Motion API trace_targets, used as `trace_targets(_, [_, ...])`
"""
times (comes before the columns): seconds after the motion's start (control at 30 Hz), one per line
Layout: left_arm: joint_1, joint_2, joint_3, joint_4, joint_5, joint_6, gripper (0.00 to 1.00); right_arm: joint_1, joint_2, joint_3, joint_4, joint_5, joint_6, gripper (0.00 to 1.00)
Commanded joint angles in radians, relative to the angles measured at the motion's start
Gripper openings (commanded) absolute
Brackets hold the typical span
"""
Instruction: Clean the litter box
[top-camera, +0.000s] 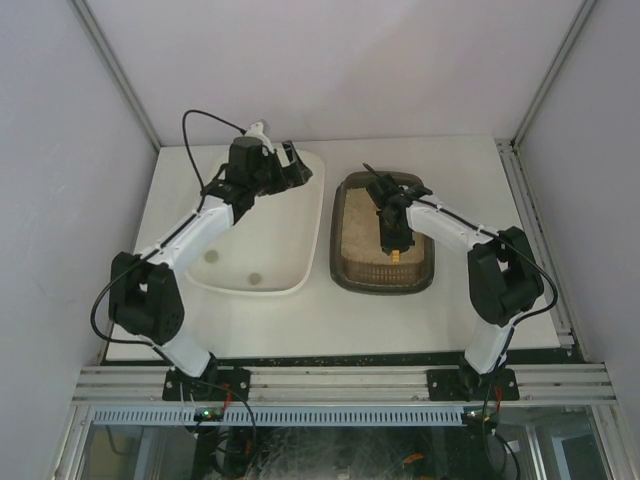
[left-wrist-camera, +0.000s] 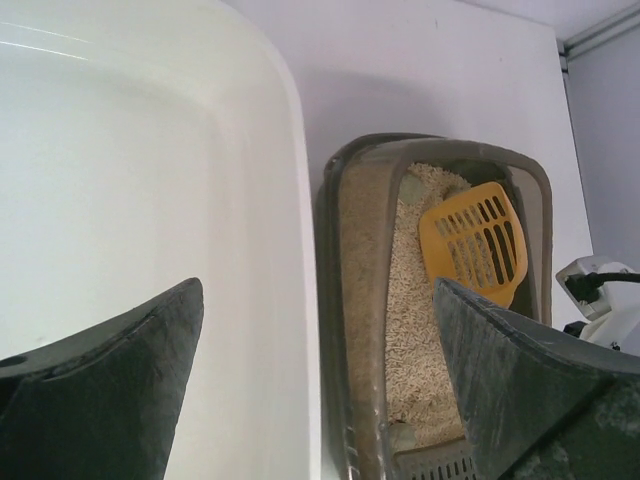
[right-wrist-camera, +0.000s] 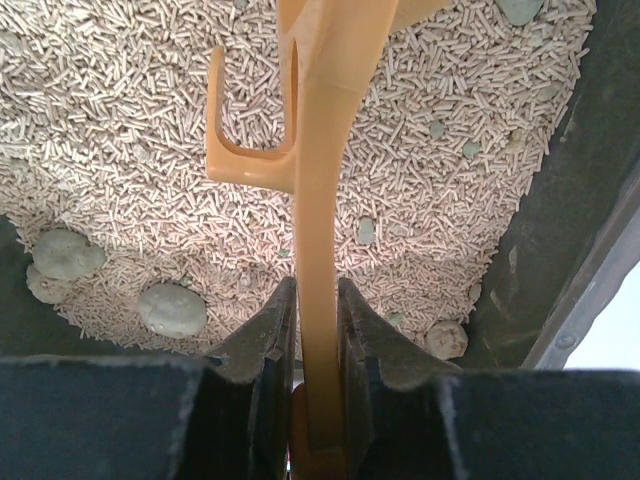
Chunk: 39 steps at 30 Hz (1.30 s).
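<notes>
The litter box (top-camera: 343, 268) is a dark brown-grey tray of pale pellet litter right of the table's middle; its rim (left-wrist-camera: 350, 300) and inner wall (right-wrist-camera: 590, 200) show in the wrist views. An orange slotted scoop (left-wrist-camera: 475, 245) is held inside the box. My right gripper (top-camera: 393, 238) hangs over the box, shut on the scoop's handle (right-wrist-camera: 320, 190), with its jaws (right-wrist-camera: 318, 290) pressed on both sides. Grey-green clumps (right-wrist-camera: 170, 308) lie among the pellets. My left gripper (top-camera: 295, 165) is open and holds nothing; it hovers over the white tub's far right corner (left-wrist-camera: 318, 285).
A large white tub (top-camera: 300, 272) stands left of the litter box, almost touching it, with two small dark lumps (top-camera: 255, 278) on its floor. White walls enclose the table on three sides. A metal rail (top-camera: 340, 380) runs along the near edge.
</notes>
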Motion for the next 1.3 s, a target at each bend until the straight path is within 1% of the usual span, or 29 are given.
trace_targets(0.0, [0.056,-0.120,-0.079,0.086,-0.034,0.040,1.00,-0.015,0.000,0.012,0.061,0.004,0.032,0.00])
trace_targets(0.2, [0.108,-0.143,-0.126,0.091,-0.038,0.068,1.00,-0.032,0.039,0.013,0.166,-0.070,0.044,0.00])
trace_targets(0.33, [0.138,-0.142,-0.136,0.087,-0.029,0.092,1.00,-0.042,0.082,0.013,0.236,-0.137,0.062,0.00])
trace_targets(0.47, [0.175,-0.141,-0.138,0.075,-0.009,0.104,1.00,-0.044,0.111,0.013,0.293,-0.173,0.075,0.00])
trace_targets(0.6, [0.199,-0.150,-0.154,0.072,0.001,0.107,1.00,-0.045,0.119,0.007,0.361,-0.323,0.058,0.00])
trace_targets(0.7, [0.207,-0.156,-0.169,0.075,-0.001,0.111,1.00,-0.047,0.093,-0.027,0.435,-0.421,0.062,0.00])
trace_targets(0.93, [0.222,-0.164,-0.207,0.099,-0.014,0.135,1.00,-0.112,0.045,-0.174,0.650,-0.653,0.114,0.00])
trace_targets(1.1, [0.235,-0.169,-0.220,0.102,-0.007,0.146,1.00,-0.137,0.050,-0.218,0.689,-0.699,0.123,0.00])
trace_targets(1.27, [0.247,-0.179,-0.236,0.102,0.006,0.152,1.00,-0.155,-0.011,-0.265,0.694,-0.697,0.123,0.00])
